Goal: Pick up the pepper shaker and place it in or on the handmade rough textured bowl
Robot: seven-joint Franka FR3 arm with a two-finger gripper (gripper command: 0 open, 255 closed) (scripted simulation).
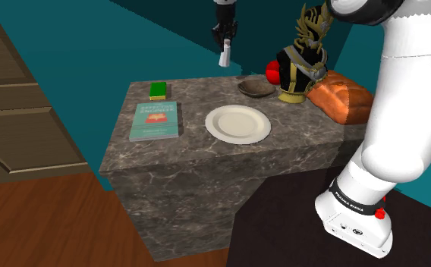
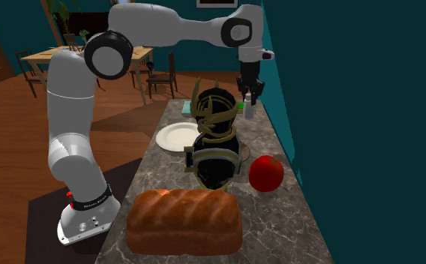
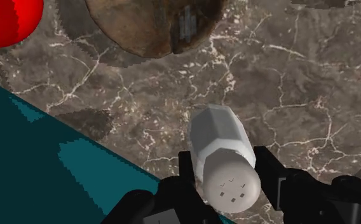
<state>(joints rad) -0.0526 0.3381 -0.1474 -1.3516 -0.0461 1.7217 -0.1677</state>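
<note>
My black gripper (image 1: 224, 47) hangs in the air over the far edge of the marble table (image 1: 191, 171), shut on a pale grey pepper shaker (image 1: 224, 59). In the wrist view the fingers (image 3: 187, 167) clasp the shaker (image 3: 222, 159) on both sides, its holed cap facing the camera. The rough brown bowl (image 1: 256, 88) sits on the table below and toward the shoulder view's right of the shaker. In the wrist view the bowl (image 3: 154, 25) lies ahead of the gripper (image 3: 227, 167), on the marble. In the second exterior view the gripper (image 2: 247, 96) holds the shaker (image 2: 247, 106) behind the dark statuette.
A red apple (image 1: 271, 73) and a black and gold statuette (image 1: 303, 57) stand right beside the bowl. A loaf of bread (image 1: 343, 97) lies further right. A white plate (image 1: 237, 124), a teal book (image 1: 155, 121) and a green block (image 1: 158, 91) occupy the table's middle and left.
</note>
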